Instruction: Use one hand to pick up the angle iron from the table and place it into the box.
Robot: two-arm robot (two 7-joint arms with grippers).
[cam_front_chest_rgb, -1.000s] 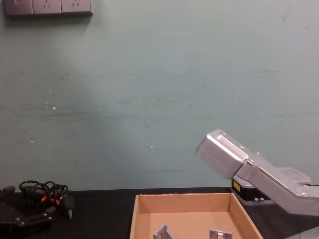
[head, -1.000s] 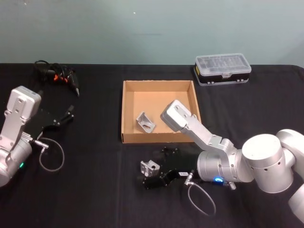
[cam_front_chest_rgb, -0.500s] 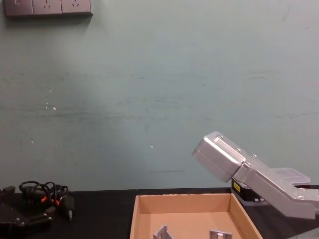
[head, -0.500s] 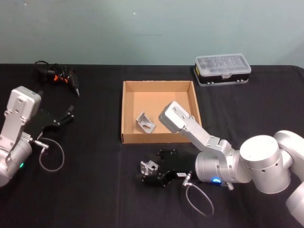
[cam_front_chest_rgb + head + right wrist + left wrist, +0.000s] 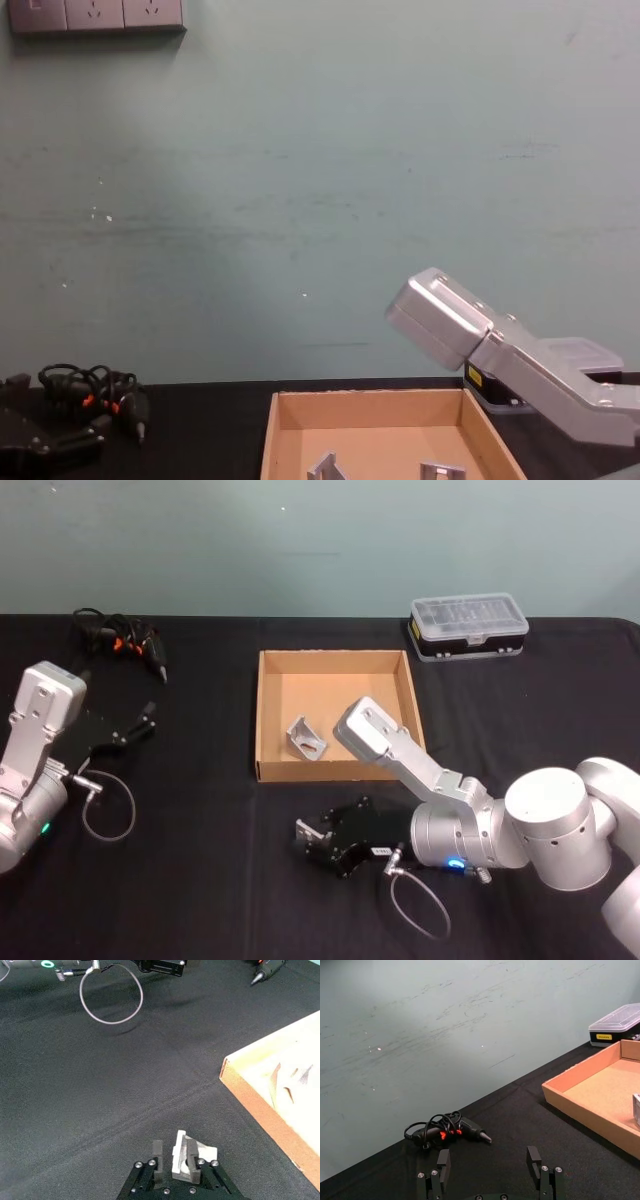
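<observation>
In the right wrist view a small silver angle iron (image 5: 180, 1157) sits between the two black fingers of my right gripper (image 5: 174, 1152), which is still closing on it low over the black table (image 5: 100, 1085). From the head, that gripper (image 5: 320, 841) and the angle iron (image 5: 305, 830) lie just in front of the tan box (image 5: 335, 658). Another angle iron (image 5: 307, 738) lies inside the box, whose orange wall (image 5: 265, 1110) is close to my right gripper. My left gripper (image 5: 140, 723) rests open at the table's left.
A black case with a clear lid (image 5: 469, 626) stands behind the box to the right. A corded tool with orange marks (image 5: 120, 640) lies at the back left. My right arm's silver link (image 5: 385, 742) leans over the box's front right corner.
My right gripper's fingers have moved closer together around the angle iron in front of the box, and the arm has shifted slightly. The left arm has stayed still.
</observation>
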